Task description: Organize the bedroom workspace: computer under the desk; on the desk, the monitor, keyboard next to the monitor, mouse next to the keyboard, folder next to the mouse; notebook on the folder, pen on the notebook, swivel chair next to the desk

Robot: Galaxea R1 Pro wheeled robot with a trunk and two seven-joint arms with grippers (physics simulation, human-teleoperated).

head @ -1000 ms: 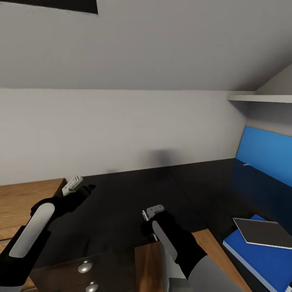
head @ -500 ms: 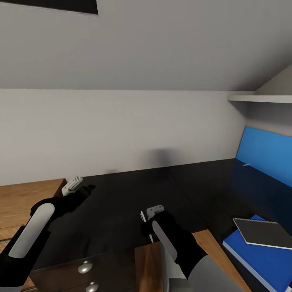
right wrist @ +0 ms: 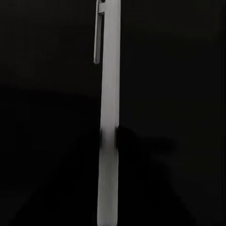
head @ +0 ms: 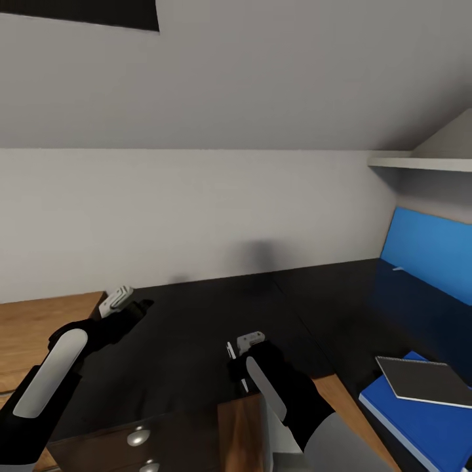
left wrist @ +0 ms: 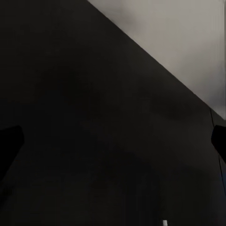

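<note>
Your right gripper (head: 235, 351) is clamped on the thin silver-white pen (right wrist: 108, 132) — it hangs over the near edge of the glossy black desk (head: 196, 328). Your left gripper (head: 118, 298), fingers spread wide, hovers over the desk's left end. Off right, the dark grey notebook (head: 423, 380) lies on the bright blue folder (head: 426, 426) — the blue back panel (head: 426, 246) stands beyond.
</note>
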